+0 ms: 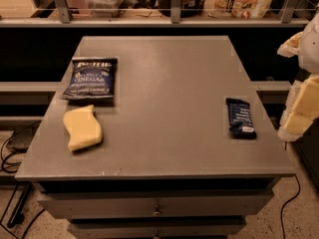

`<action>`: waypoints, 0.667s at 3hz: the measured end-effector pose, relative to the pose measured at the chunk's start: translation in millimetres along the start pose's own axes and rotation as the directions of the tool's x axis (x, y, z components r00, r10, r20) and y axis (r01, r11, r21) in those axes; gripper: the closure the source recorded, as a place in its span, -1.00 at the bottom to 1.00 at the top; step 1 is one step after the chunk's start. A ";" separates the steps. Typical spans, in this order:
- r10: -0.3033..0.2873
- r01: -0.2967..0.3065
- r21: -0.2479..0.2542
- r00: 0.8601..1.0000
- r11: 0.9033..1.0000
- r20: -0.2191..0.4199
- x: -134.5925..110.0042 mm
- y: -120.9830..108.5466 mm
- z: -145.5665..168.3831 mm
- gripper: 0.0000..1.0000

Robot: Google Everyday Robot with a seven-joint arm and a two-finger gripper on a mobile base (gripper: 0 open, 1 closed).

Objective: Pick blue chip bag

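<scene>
My arm point(310, 39) hangs at the right edge of view, past the bench point(174, 83). Its pincer point(302, 108) sits just off the bench's right side. I cannot tell whether it is open or closed. The blue chip bag point(90, 78) lies flat at the far left, well apart from it.

We see a grey table point(169, 73) with the blue chip bag point(90, 78) lying flat near its left edge, white "VINEGAR" lettering facing up. Just in front of it lies a pale yellow sponge point(82, 127); we cannot tell whether they touch. A narrow dark blue snack bar point(240, 117) lies near the right edge. The gripper point(300, 106), white and yellow, hangs beyond the table's right edge, well apart from the bag.
</scene>
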State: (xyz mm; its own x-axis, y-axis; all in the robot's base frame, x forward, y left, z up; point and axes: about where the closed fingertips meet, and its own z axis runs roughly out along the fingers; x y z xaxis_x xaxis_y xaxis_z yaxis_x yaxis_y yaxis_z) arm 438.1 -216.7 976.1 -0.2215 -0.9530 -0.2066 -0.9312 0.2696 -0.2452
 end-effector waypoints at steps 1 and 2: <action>0.000 0.000 0.000 1.000 1.000 0.000 0.0 0.0 0.0 -1.00; -0.042 0.043 -0.009 0.997 0.999 0.067 -26.0 4.9 6.3 -1.00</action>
State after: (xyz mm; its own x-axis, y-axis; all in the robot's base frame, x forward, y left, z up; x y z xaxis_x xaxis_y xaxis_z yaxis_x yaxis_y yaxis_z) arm 441.2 -189.7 974.4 -0.1621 -0.9520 -0.2595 -0.9423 0.2274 -0.2457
